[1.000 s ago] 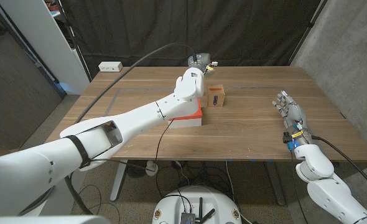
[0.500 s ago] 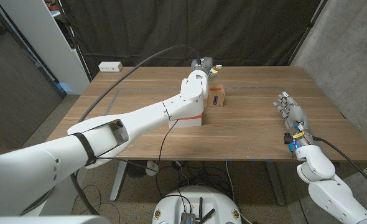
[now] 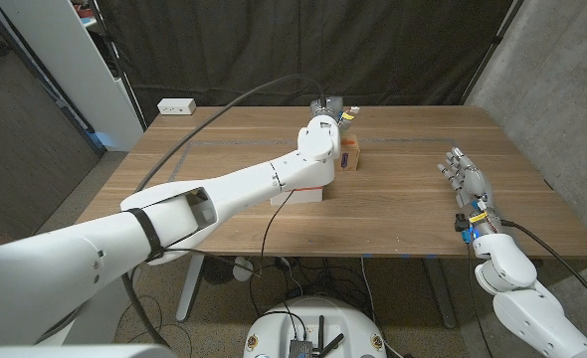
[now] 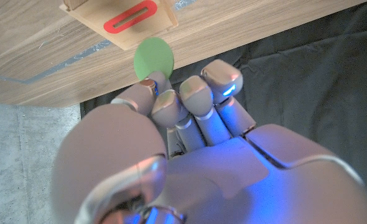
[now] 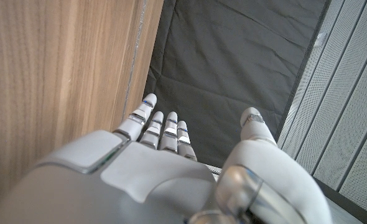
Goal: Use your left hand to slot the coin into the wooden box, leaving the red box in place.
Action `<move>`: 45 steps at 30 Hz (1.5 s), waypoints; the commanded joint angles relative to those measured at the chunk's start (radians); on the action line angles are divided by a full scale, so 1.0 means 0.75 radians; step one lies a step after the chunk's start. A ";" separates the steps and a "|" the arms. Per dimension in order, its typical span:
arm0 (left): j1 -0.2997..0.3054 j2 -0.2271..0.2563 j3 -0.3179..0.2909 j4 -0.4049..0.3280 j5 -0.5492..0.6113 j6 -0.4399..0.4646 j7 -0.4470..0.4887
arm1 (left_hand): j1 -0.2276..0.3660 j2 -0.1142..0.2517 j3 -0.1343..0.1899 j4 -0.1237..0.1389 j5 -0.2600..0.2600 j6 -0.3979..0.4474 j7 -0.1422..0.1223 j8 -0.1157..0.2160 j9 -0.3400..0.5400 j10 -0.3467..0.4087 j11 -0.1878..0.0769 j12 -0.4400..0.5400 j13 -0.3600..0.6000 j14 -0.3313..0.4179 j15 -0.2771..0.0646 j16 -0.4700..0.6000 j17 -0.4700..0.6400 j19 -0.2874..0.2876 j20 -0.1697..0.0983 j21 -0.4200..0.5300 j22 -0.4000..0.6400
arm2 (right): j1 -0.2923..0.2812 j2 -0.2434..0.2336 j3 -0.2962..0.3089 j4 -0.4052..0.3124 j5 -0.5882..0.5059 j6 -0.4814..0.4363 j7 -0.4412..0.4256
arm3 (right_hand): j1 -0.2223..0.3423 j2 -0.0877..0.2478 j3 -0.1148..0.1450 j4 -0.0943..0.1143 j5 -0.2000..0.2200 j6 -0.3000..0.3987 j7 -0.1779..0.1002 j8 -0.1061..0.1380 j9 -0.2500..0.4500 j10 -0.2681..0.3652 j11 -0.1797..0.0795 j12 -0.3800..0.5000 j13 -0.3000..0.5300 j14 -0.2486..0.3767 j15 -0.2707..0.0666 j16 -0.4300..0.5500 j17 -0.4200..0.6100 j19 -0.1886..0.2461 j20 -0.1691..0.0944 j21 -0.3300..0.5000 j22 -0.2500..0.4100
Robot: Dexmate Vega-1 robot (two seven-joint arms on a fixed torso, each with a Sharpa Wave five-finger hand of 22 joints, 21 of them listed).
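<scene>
My left hand (image 3: 329,109) hangs over the far middle of the table, just behind the small wooden box (image 3: 349,156). It pinches a green coin (image 4: 153,56) at its fingertips (image 4: 165,102). In the left wrist view the coin sits close to the wooden box (image 4: 118,15), just off the red-ringed slot (image 4: 130,17) in its top. The red box (image 3: 301,189) lies under my left forearm, mostly hidden. My right hand (image 3: 466,179) waits at the table's right side, fingers apart and holding nothing.
A white power strip (image 3: 176,105) lies at the table's far left corner. Taped lines (image 3: 413,140) mark the wood near the wooden box. A dark curtain hangs behind the table (image 3: 234,224).
My left arm has moved only a little, bringing the hand slightly lower behind the wooden box. The right hand has stayed still.
</scene>
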 commanded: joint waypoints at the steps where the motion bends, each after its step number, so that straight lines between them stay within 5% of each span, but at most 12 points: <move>1: -0.016 -0.061 0.030 0.086 -0.062 0.005 0.067 | 0.013 0.001 0.007 -0.003 0.008 0.218 0.055 0.001 0.025 0.000 -0.009 -0.006 -0.004 -0.007 0.000 -0.002 0.001 -0.010 -0.072 0.000 0.003 | -0.007 0.003 0.007 0.009 0.008 0.008 0.007 | 0.012 0.003 0.003 0.009 0.008 0.010 0.004 -0.003 0.006 0.014 -0.001 0.000 0.004 0.009 0.001 0.006 0.002 0.013 0.002 0.000 0.004; 45: 0.031 -0.144 0.014 0.245 -0.189 -0.101 0.339 | 0.017 0.001 0.006 -0.002 0.009 0.224 0.056 -0.012 0.032 -0.007 -0.009 -0.004 0.011 -0.014 0.001 -0.003 -0.002 -0.006 -0.072 -0.006 0.002 | -0.005 0.005 0.013 0.031 0.029 -0.006 0.007 | 0.013 0.003 0.001 0.010 0.008 0.010 0.003 -0.004 0.006 0.016 0.003 0.000 0.004 0.010 0.000 0.006 0.003 0.013 0.003 -0.001 0.004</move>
